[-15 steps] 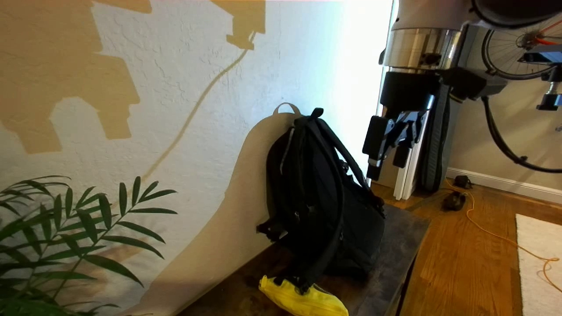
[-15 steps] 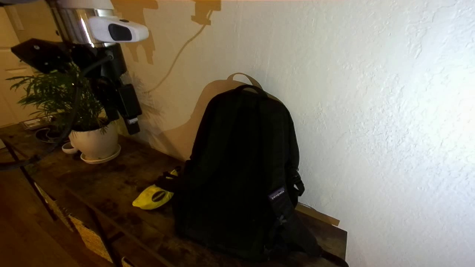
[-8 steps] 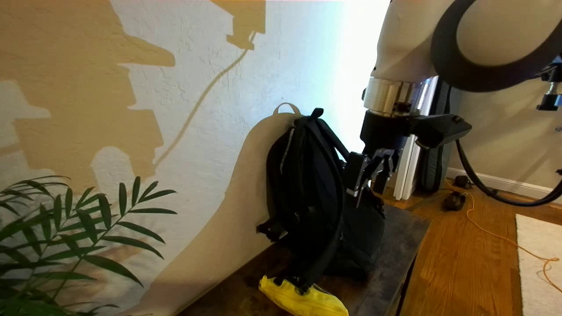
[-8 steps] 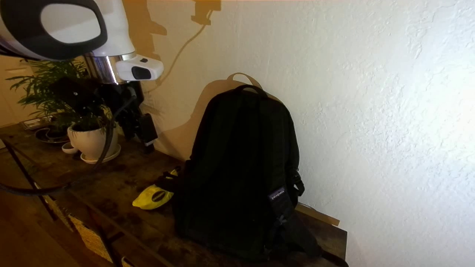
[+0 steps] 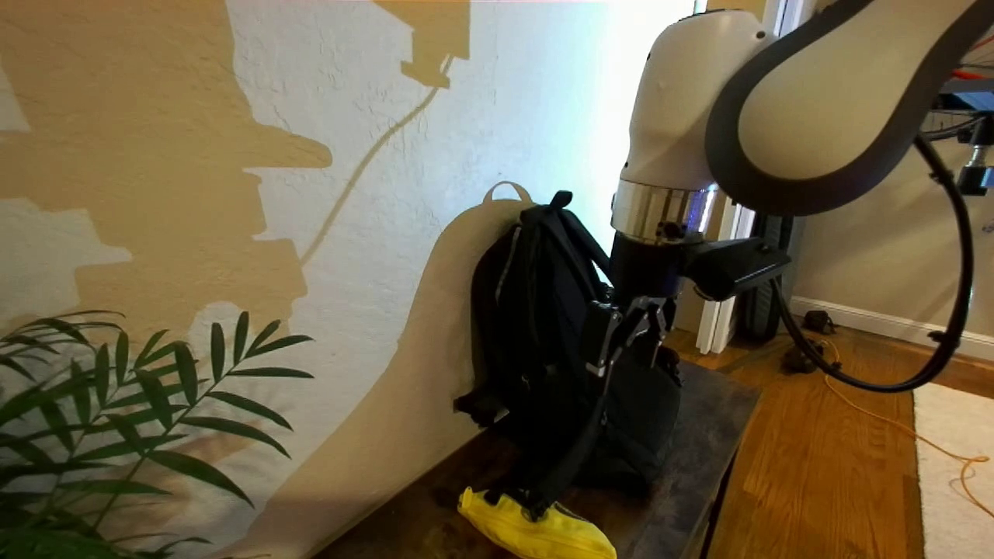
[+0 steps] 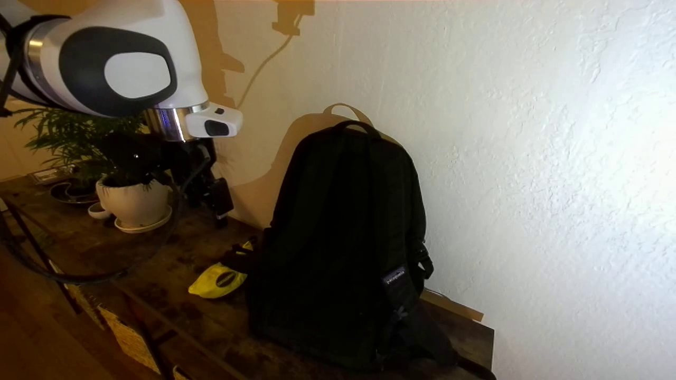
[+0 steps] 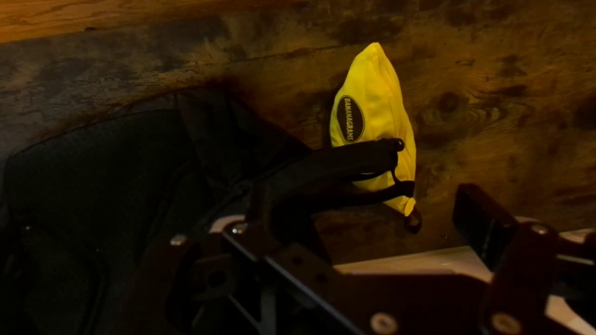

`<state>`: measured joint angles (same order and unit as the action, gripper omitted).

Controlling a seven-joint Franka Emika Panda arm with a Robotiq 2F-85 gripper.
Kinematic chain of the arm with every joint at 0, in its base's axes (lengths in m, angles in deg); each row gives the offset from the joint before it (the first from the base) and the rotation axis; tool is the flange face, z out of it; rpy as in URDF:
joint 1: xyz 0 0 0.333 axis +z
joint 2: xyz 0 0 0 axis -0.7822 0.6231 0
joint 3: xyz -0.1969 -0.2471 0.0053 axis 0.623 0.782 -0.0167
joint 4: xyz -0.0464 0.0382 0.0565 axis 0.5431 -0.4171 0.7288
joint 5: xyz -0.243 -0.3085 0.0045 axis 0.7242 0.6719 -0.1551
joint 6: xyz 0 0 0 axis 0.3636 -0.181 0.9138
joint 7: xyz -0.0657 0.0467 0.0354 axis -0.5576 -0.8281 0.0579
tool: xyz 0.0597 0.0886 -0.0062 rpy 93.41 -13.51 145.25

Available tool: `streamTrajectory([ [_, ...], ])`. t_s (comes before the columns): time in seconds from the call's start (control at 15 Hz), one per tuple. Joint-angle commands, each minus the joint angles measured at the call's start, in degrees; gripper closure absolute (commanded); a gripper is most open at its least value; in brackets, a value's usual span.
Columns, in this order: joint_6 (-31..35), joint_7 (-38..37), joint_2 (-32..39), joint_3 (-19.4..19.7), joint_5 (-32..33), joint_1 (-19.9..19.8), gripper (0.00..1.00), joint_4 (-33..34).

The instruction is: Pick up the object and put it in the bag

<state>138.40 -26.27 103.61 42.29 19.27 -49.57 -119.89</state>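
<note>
The end effector [image 7: 365,207] gapes wide, low in the wrist view; yellow pouch [image 7: 382,116] upper centre, black backpack [image 7: 135,172] left.

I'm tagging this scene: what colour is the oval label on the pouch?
The label is black with pale lettering, clearest in the wrist view.

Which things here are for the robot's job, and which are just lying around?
For the job:
yellow BANANAGRAMS pouch, to be picked up
black backpack, where the pouch should go
the robot's jaws, open and holding nothing

Just around:
potted plant
small white bowl near the plant
pale rug on the floor
</note>
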Motion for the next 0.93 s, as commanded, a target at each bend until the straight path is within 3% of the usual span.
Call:
streamTrajectory([
  [0.0,-0.19,0.60,-0.09,1.27,-0.74,1.28,0.00,0.13],
  [0.6,-0.15,4.23,10.39,-2.33,-7.40,1.96,0.00,5.87],
  [0.87,1.34,4.43,16.67,-1.43,-6.47,3.17,0.00,10.08],
])
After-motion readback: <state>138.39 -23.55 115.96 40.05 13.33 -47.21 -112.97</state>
